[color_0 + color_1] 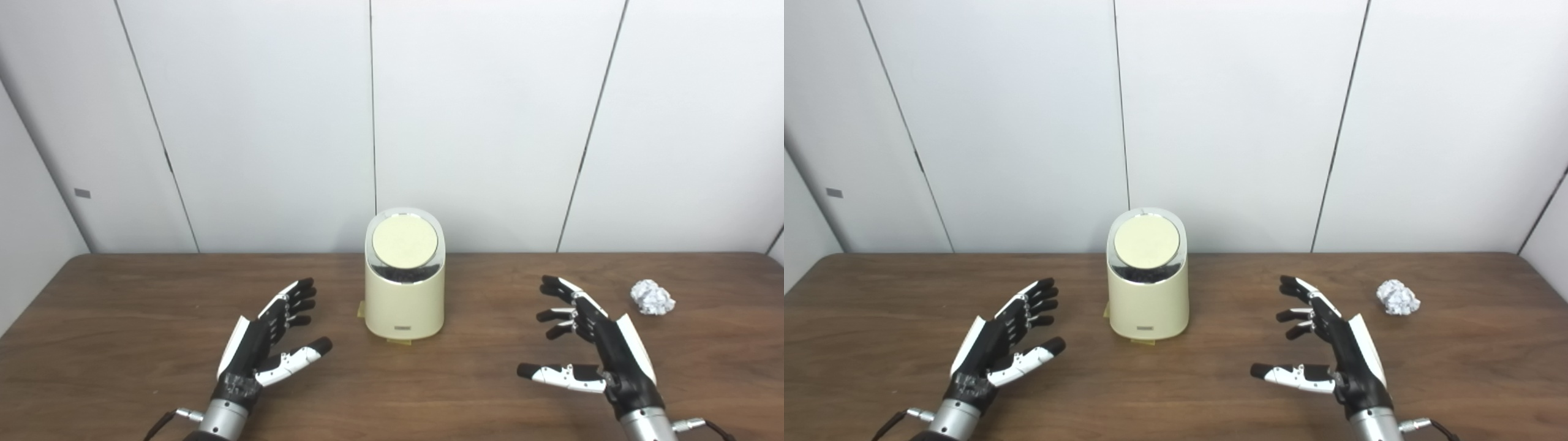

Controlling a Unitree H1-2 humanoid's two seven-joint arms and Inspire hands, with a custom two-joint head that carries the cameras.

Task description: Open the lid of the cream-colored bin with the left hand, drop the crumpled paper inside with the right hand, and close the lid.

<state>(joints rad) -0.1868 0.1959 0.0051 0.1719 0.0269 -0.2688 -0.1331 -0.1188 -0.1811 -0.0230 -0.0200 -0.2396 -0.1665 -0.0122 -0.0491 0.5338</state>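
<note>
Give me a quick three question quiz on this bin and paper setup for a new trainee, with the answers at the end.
1. True or false: the lid of the cream-colored bin is shut.
2. The crumpled paper lies on the table: A) inside the bin, B) beyond the right hand toward the table's right end, C) beside the left hand.
3. Fill in: both hands are ____ and hold nothing.

Key: 1 true; 2 B; 3 open.
</note>
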